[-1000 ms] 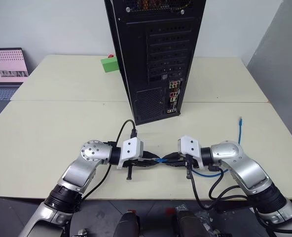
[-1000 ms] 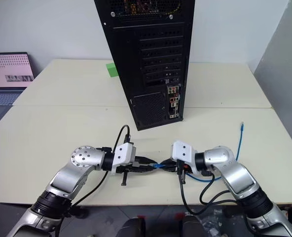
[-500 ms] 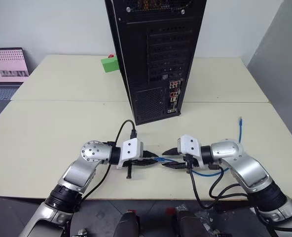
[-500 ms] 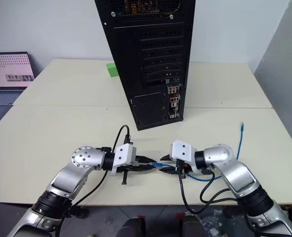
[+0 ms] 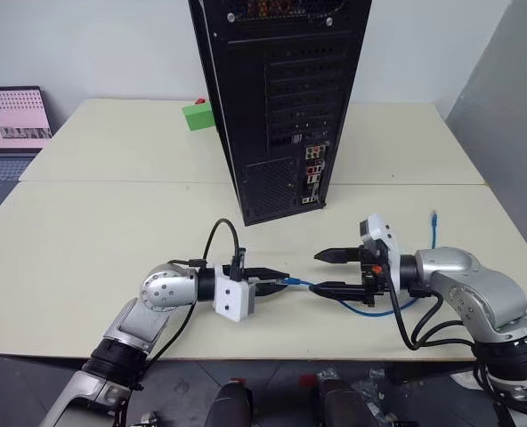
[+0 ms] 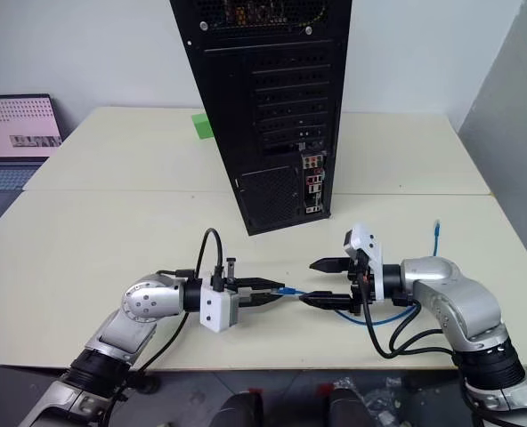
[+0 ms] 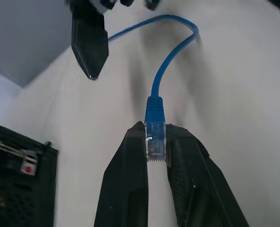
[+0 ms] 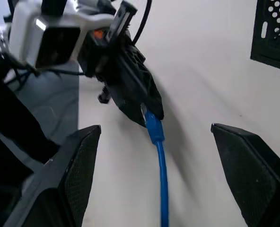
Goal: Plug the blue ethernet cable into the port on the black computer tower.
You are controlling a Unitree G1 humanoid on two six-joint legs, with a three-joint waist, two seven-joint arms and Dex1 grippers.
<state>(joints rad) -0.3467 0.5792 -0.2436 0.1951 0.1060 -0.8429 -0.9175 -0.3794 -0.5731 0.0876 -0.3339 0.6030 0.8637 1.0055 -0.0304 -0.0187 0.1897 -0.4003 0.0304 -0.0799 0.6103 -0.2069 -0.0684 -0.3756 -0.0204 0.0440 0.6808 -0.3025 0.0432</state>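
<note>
The left end effector (image 5: 277,278) is hovering low over the desk (image 5: 85,222) at about seven o'clock from the black computer tower (image 5: 281,98), and it is pinching the clear plug of the blue ethernet cable (image 7: 155,137) between its two closed fingers, with the plug's boot pointing toward the other arm. The grip is sitting on the plug body itself, so the tip that needs to enter the socket is looking largely covered by the fingers; pushed forward like this, the fingertips are likely to be hitting the case before the plug is seating. The plug could also be twisting in so narrow a pinch, leaving its latch tab on the wrong side.

The tower is standing upright near the centre of the desk, and the port (image 5: 311,174) is sitting in the narrow connector strip low on its rear face, toward five o'clock on that panel, crowded by neighbouring sockets, so a small aiming error is risking the wrong opening.

The right end effector (image 5: 335,271) is standing with its fingers spread wide and holding nothing, the cord passing just beside its lower finger. From there the cord is looping back toward four o'clock, its far plug (image 5: 433,215) lying on the desk; that slack could be snagging on the right arm and dragging the plug off line
</note>
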